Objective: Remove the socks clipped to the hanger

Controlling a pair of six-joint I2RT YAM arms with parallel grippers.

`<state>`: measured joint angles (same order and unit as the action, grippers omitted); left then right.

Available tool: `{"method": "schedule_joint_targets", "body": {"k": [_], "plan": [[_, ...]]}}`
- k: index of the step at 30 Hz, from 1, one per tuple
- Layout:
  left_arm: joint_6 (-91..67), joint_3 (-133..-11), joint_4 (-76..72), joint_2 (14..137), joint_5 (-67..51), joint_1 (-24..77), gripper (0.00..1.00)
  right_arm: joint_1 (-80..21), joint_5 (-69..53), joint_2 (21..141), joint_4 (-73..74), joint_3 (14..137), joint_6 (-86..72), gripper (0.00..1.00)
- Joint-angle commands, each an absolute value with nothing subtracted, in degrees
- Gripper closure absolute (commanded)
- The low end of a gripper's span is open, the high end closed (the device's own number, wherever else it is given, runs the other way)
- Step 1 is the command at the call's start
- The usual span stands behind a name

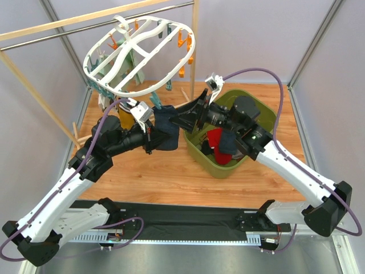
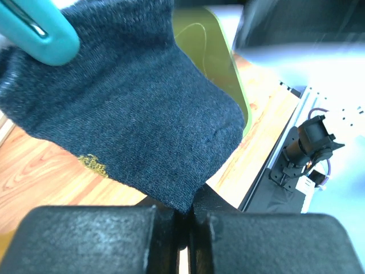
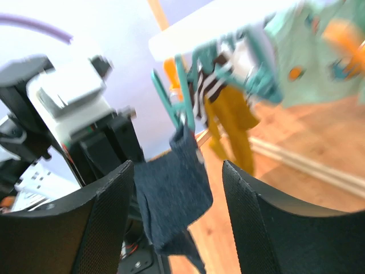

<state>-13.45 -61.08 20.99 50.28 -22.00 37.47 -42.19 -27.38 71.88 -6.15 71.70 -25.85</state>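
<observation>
The white oval hanger [image 1: 140,54] hangs from the rail at the back left, with orange and teal clips under it. A dark navy sock [image 1: 166,128] hangs from a teal clip [image 2: 40,34]. My left gripper [image 2: 185,220] is shut on the lower edge of this sock [image 2: 125,114]. My right gripper [image 1: 181,120] stands open just to the right of it, holding nothing. In the right wrist view the dark sock [image 3: 171,188] shows beyond the open gripper [image 3: 178,165]. A mustard sock [image 3: 231,123], a striped sock [image 3: 211,85] and a mint green sock [image 3: 308,51] hang behind it.
A green bin [image 1: 251,103] stands on the wooden table at the right, with a red sock [image 1: 215,138] and dark socks inside. The wooden and metal rail frame [image 1: 85,25] crosses the back. The two arms nearly meet at the dark sock.
</observation>
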Motion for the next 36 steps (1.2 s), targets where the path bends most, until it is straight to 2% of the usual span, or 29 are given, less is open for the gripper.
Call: {"method": "schedule_joint_targets", "body": {"k": [1, 7, 17, 26, 36], "plan": [[-14.1, -60.8, 18.0, 49.3, -22.9, 37.4, 1.00, -42.4, -22.7, 71.8, 4.1, 79.7, -18.4, 0.35], [-14.2, -61.0, 18.1, 49.1, -23.4, 37.3, 1.00, -42.5, -27.9, 77.6, 8.7, 91.9, -15.6, 0.35], [-13.7, -60.4, 17.1, 47.4, -24.8, 37.4, 1.00, -44.6, -28.2, 84.5, 10.0, 100.9, -14.2, 0.29], [-13.4, -61.2, 16.6, 47.8, -26.0, 37.3, 1.00, -46.3, -25.5, 88.1, 11.2, 104.0, -12.2, 0.32], [-13.6, -62.0, 16.4, 48.5, -26.3, 37.4, 1.00, -48.4, -20.8, 90.3, 13.8, 107.1, -9.4, 0.29]]}}
